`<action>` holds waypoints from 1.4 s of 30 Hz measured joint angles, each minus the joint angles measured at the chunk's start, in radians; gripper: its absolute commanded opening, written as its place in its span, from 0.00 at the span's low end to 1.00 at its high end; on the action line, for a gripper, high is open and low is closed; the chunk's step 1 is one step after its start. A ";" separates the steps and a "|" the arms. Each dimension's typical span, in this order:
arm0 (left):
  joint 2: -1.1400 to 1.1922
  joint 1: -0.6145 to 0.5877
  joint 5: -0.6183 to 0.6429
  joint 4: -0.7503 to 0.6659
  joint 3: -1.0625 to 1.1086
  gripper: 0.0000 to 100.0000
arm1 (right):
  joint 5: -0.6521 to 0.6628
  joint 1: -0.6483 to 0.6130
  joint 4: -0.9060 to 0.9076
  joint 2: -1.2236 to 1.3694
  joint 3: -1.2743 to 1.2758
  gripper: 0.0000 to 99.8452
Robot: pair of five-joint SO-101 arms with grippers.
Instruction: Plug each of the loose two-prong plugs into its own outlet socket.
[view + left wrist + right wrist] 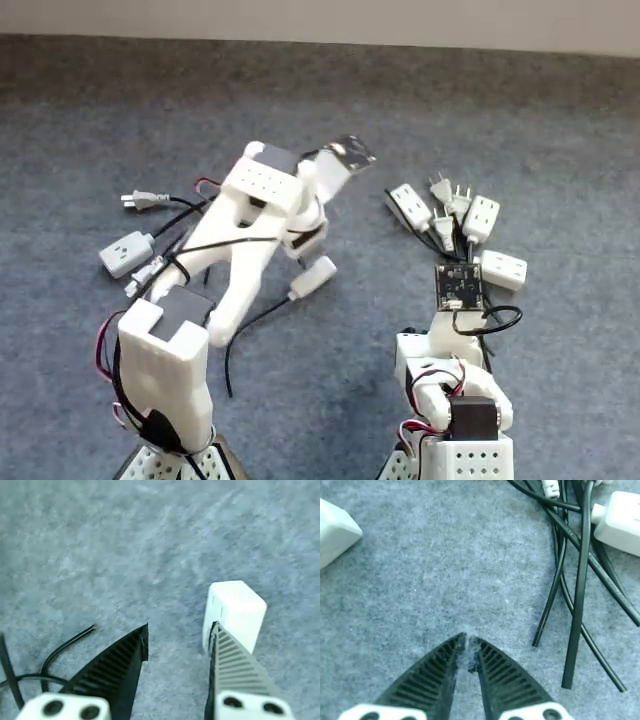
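Observation:
My left gripper (180,629) is open and low over the grey carpet, near the middle of the high view (312,252). A white outlet socket (235,611) (312,277) lies against the outer side of one finger (235,665), not in the gap. To the left lie another socket (127,253) and two loose plugs (145,200) (146,276). On the right, a cluster of sockets (481,217) and plugs (441,186) lies beyond the right arm (455,400). My right gripper (470,641) is shut on nothing, beside black cables (580,580) and a socket (620,522).
A bare black cable end (75,640) lies near the left gripper's other finger. Black cords (235,340) trail across the carpet under the left arm. Another white socket (335,530) lies off to the right gripper's side. Carpet (560,140) stretches beyond the clusters.

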 measured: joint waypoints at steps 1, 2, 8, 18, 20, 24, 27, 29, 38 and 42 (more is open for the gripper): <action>0.000 0.018 0.000 0.002 0.000 0.21 | 0.000 0.000 0.000 0.000 0.000 0.01; 0.000 0.038 0.000 0.002 0.005 0.21 | 0.000 0.000 0.000 0.000 0.000 0.01; -0.005 0.178 -0.003 0.000 0.069 0.21 | 0.000 0.000 0.000 0.000 0.000 0.01; -0.095 0.173 0.104 0.032 -0.037 0.21 | 0.000 0.000 0.000 0.000 0.000 0.01; -0.164 0.133 0.124 0.069 -0.098 0.21 | 0.000 0.000 0.000 0.000 0.000 0.01; -0.308 0.075 0.137 0.133 -0.199 0.21 | 0.000 0.000 0.000 0.000 0.000 0.01; -0.419 0.023 0.137 0.189 -0.239 0.21 | 0.000 0.000 0.000 0.000 0.000 0.01; -0.489 -0.026 0.163 0.215 -0.242 0.21 | 0.000 0.002 -0.015 0.000 0.000 0.01; -0.749 -0.135 0.282 0.238 0.071 0.21 | -0.005 0.080 -0.328 0.000 0.000 0.09; -0.927 -0.137 0.282 0.153 0.316 0.21 | -0.005 0.123 -0.362 0.000 -0.066 0.24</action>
